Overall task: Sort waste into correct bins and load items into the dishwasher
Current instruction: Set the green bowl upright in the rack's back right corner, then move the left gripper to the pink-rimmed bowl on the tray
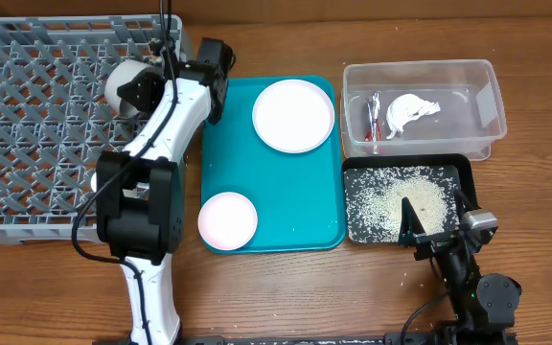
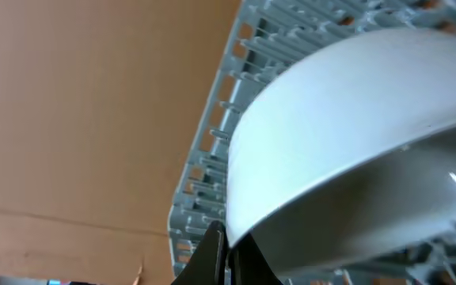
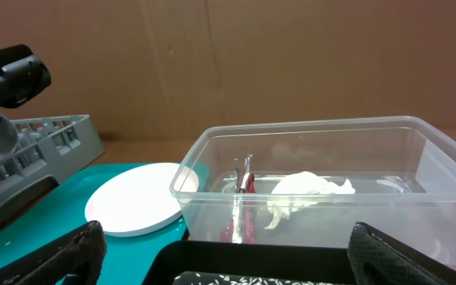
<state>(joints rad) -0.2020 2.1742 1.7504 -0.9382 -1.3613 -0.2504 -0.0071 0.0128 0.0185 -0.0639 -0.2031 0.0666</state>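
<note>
One large grey dish rack [image 1: 27, 115] took up the tabletop [image 1: 544, 240] to the left of the teal serving tray [image 1: 286, 192], its near wall just beside the tray's left edge. I used that tray as my marker for everything else.

To the right of the tray's far half sat the clear tub [image 1: 468, 96]. To the right of its near half, close against the tray, lay the shallow black tray [image 1: 460, 177], with the tub directly beyond it.

On the teal tray itself, the round plate [image 1: 293, 115] lay flat at the far right corner. The small pinkish bowl [image 1: 227, 219] stood upright at the near left corner, its rim reaching the tray's edge.

Left of the tray, over the rack's far right part, my left fingers [image 2: 224, 253] were clenched on the rim of a pale bowl [image 2: 347, 134]. In the wrist view the bowl was tipped on its side above the lattice floor, and I could not tell whether it touched the rack.

My right fingers [image 1: 436, 218] were spread wide and released, grasping nothing, at the near edge of the black tray, well to the right of the teal tray.

Inside the tub, the crumpled white napkin [image 1: 412, 110] lay near the middle. The red wrapper [image 1: 374, 120] lay beside it on the side towards the teal tray.

White rice grains [image 1: 391, 201] were scattered across the floor of the black tray, thickest at its middle.
</note>
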